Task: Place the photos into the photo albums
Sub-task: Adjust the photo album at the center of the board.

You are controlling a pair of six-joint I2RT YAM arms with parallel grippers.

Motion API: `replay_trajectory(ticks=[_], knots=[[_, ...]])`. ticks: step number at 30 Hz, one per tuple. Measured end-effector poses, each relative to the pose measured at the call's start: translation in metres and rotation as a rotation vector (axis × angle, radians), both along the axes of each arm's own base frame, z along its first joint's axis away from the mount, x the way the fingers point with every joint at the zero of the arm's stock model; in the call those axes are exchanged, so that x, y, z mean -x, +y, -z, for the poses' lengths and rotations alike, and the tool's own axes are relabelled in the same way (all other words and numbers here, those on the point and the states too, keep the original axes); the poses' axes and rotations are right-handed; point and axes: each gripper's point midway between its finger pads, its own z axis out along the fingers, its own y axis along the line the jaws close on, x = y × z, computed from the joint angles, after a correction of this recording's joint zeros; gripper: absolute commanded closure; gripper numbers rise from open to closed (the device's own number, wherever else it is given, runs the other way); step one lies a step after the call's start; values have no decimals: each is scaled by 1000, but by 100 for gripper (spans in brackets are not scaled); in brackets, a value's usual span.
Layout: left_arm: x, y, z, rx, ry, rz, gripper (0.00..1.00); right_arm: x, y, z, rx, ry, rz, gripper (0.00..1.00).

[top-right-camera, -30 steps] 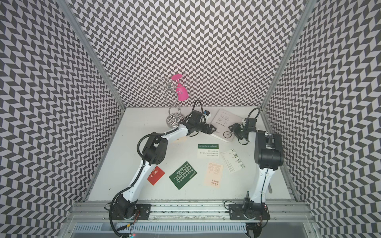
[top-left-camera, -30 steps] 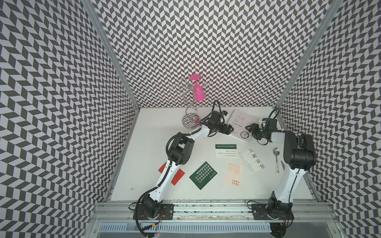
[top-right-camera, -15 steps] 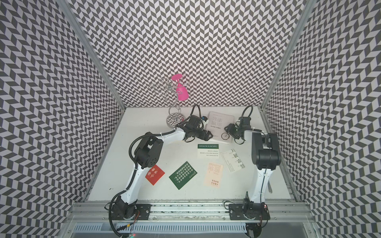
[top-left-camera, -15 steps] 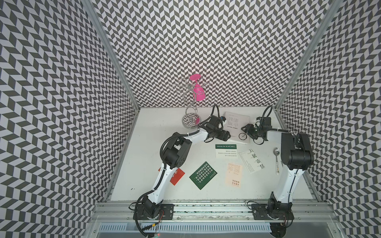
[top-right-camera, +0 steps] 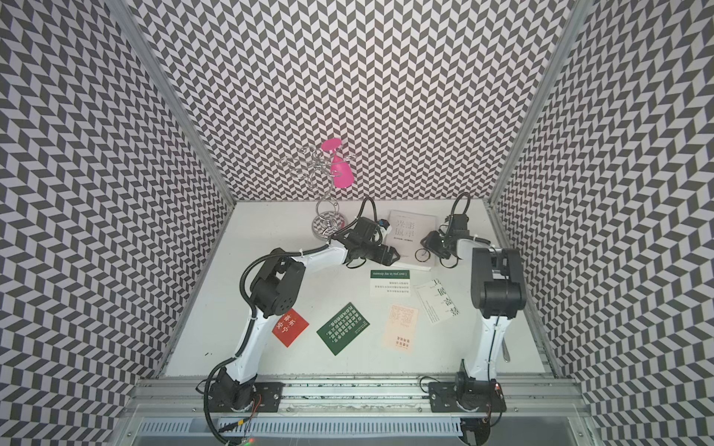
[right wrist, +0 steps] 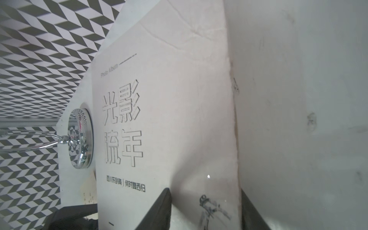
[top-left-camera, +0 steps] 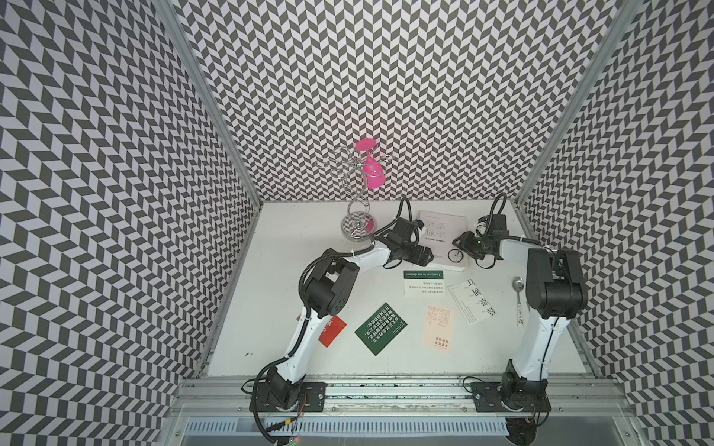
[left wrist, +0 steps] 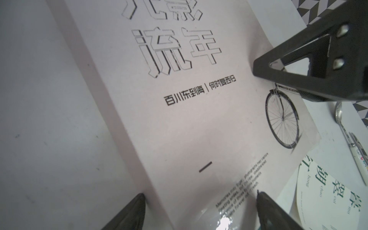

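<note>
Lying loose across the table's (top-left-camera: 270,301) front and middle, five photos (top-left-camera: 380,334) wait; the green-banded card (top-left-camera: 424,283) sits just short of the closed photo album (top-left-camera: 444,247) by the far edge. The left gripper (left wrist: 200,197) straddles the album's left edge, jaws wide open; the right gripper (right wrist: 205,192) straddles its right edge, jaws apart, clamping nothing. Likely trouble: fingertips pushing on the thin cover may skid the album backward or onto that card, or lift several pages at once.

We find the album (top-left-camera: 444,231) at the back of the table (top-left-camera: 270,309), the stand (top-left-camera: 357,228) left of it, five cards (top-left-camera: 380,328) spread before it, and the spoon (top-left-camera: 517,297) right of them.
</note>
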Motion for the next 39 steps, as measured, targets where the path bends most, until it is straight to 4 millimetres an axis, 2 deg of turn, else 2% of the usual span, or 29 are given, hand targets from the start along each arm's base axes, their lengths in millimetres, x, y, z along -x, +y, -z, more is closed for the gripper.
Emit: replay_trajectory(ticks=[5, 9, 10, 15, 20, 26, 33, 37, 39], knots=[[4, -6, -1, -4, 16, 5, 13, 0, -5, -2, -20, -2, 6, 61], [9, -16, -2, -2, 26, 17, 13, 0, -9, -8, -17, -9, 18, 42], [10, -20, -2, 1, 27, 21, 13, -1, -10, -11, -11, -15, 19, 39], [17, -31, -2, 12, 37, 38, 13, -2, -17, -19, 17, -24, 34, 37], [21, -35, -2, 7, 45, 46, 13, 0, -21, -15, 34, -7, 42, 33], [24, -38, -3, 16, 53, 57, 13, 2, -22, -14, 43, 0, 42, 9], [30, -43, -3, 20, 61, 69, 13, 1, -24, -14, 57, 0, 45, 13], [31, -44, -3, 24, 65, 70, 13, 2, -27, -12, 67, 7, 57, 2], [32, -45, -4, 28, 65, 71, 13, 3, -29, -11, 78, 18, 65, 1]])
